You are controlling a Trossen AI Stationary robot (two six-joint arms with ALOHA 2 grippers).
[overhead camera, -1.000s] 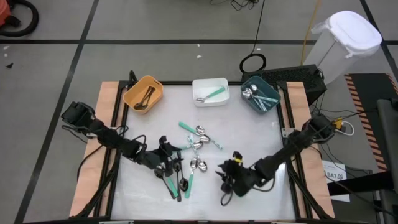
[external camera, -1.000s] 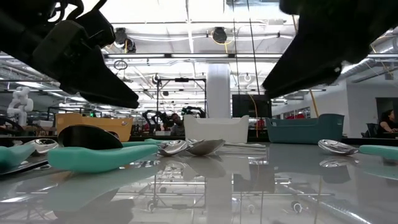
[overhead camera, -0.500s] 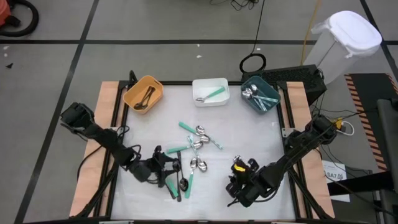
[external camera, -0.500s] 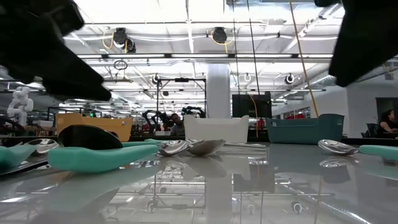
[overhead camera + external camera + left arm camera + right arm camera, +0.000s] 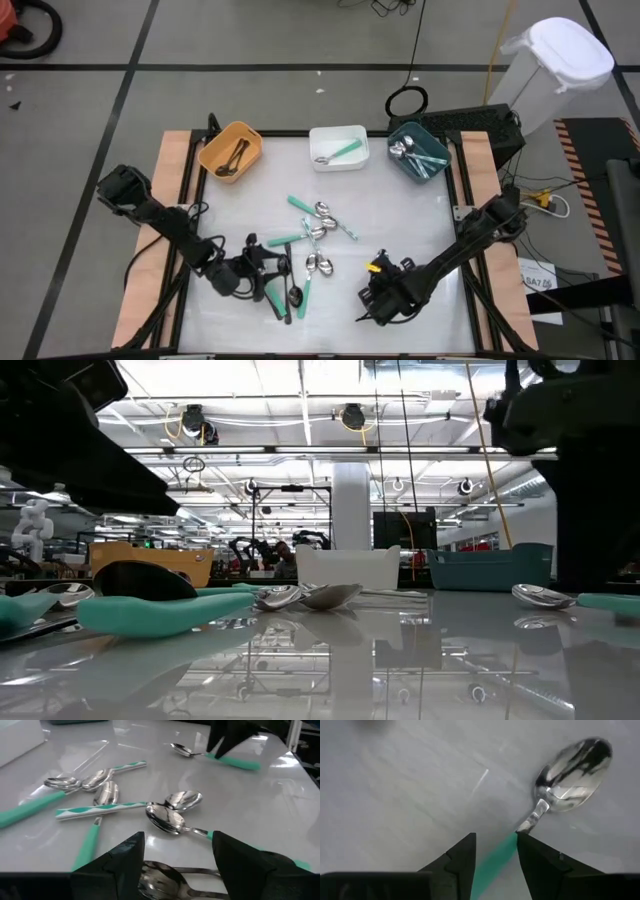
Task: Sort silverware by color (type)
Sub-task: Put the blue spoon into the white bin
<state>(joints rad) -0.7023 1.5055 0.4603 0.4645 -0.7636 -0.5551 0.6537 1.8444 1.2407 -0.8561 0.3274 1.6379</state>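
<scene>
A mint-handled spoon (image 5: 572, 767) lies on the white table near its front edge, also seen in the low view (image 5: 545, 596). My right gripper (image 5: 496, 837) points steeply down over it, open, one finger on each side of the green handle (image 5: 495, 860). Whether a finger touches the handle I cannot tell. My left gripper (image 5: 177, 850) stands low and partly open at a heap of spoons (image 5: 290, 290) with black and mint handles. A shiny spoon bowl (image 5: 162, 877) shows between its fingers. More spoons (image 5: 318, 225) lie scattered mid-table.
Three bins stand along the far edge: orange (image 5: 231, 151) with dark spoons, white (image 5: 338, 146) with a mint-handled spoon, teal (image 5: 418, 154) with several spoons. Bare table lies between the two grippers and toward the far right.
My left gripper has swung toward the table's near edge, staying partly open over the heap. My right gripper has tipped from a slant to pointing steeply down and has rolled, coming over the mint spoon's handle. That spoon has kept its place on the table.
</scene>
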